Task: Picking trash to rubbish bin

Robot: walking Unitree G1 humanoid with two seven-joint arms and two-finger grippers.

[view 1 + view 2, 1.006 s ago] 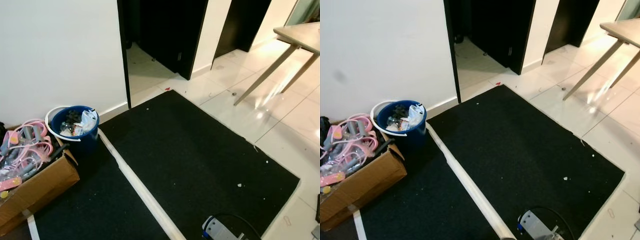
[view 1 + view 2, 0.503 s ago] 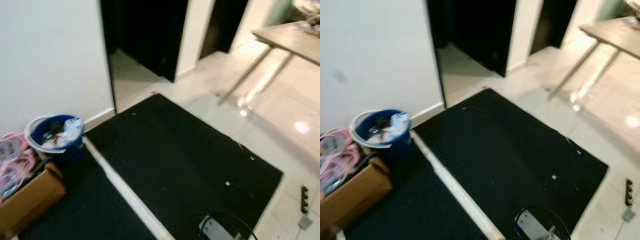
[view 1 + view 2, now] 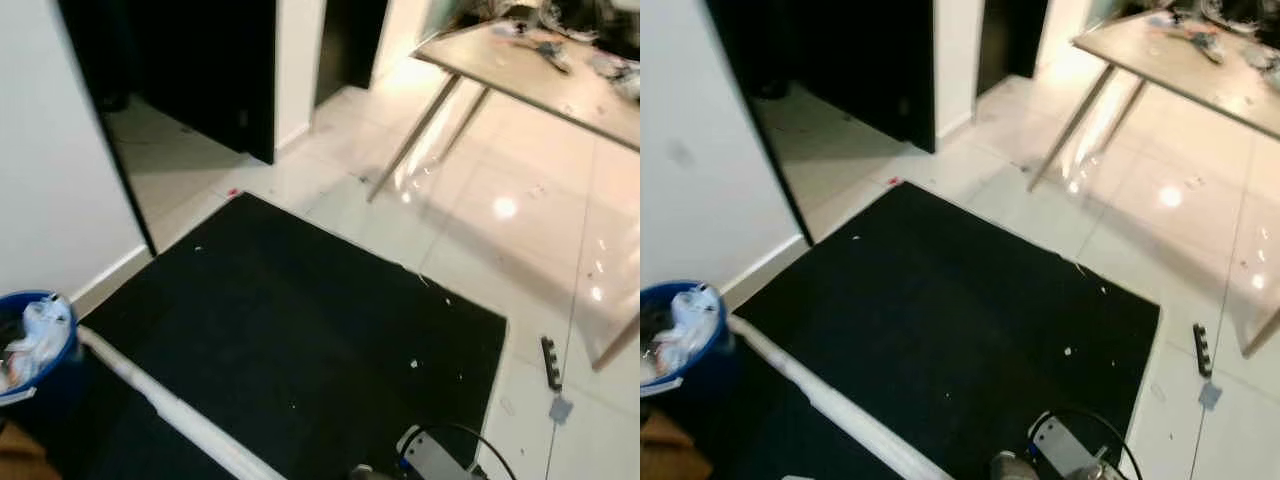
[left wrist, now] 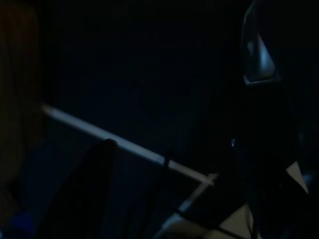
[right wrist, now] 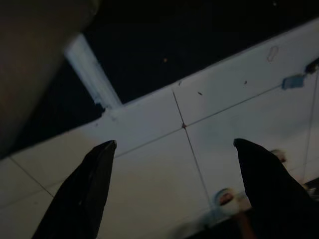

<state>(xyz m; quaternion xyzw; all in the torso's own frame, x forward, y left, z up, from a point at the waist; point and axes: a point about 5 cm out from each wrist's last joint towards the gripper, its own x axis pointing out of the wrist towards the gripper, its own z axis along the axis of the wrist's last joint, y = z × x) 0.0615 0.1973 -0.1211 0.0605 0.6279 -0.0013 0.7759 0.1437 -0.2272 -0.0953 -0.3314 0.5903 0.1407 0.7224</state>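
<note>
Nearby, right gripper (image 5: 172, 189) hangs over floor tiles, fingers spread wide, holding nothing. Left gripper (image 4: 174, 194) in shade, fingers apparently apart, empty. Beyond, white scraps (image 3: 413, 364) on black mat (image 3: 300, 340). Blue rubbish bin (image 3: 675, 335), part-filled, against far-left wall.

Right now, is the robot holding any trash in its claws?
The right gripper is open and empty, above tiled floor. The left wrist view is too dark to tell.
</note>
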